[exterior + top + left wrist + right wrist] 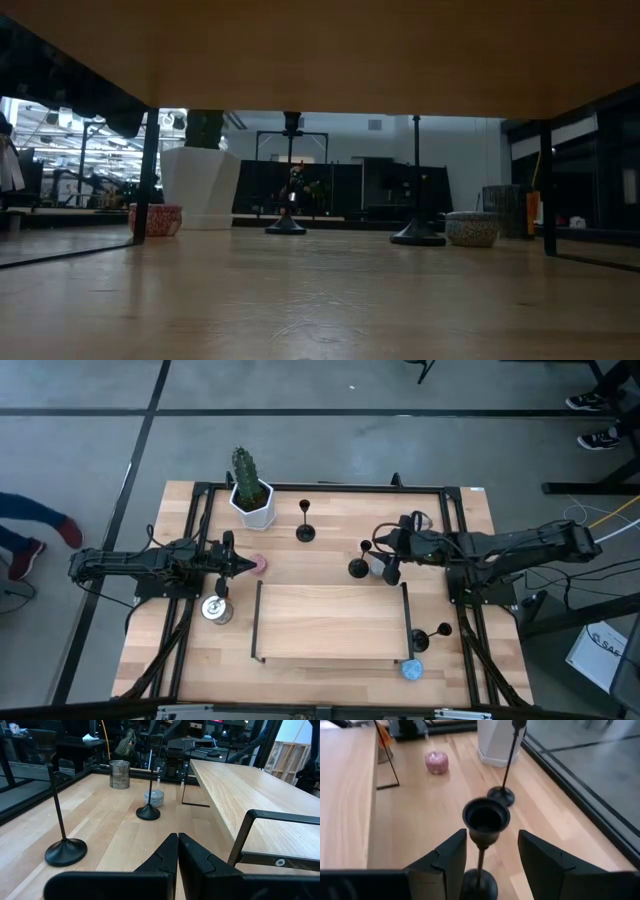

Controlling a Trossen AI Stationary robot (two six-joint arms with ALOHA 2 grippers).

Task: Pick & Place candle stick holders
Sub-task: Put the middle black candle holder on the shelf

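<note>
**Right tool straddles a candle stick holder, jaws apart**

Seen from the right wrist, the right tool (487, 855) has its two fingers (442, 857) standing apart on either side of a candle stick holder (485, 820); the thin stem rises between them and neither finger touches it. From above, this holder (358, 567) stands on the bench (330, 525) just off the far right corner of the raised wooden shelf (330, 622), with a grey tin (376, 568) beside it.

A second holder (305, 532) stands farther back, near the white pot with the cactus (250, 495). A third holder (424, 641) stands at the shelf's right edge, close to a blue tin (413, 669).

The left tool (240, 564) hangs with its fingers pressed together, empty, beside the pink tin (259, 565). A metal can (215, 609) sits nearer the front.
</note>
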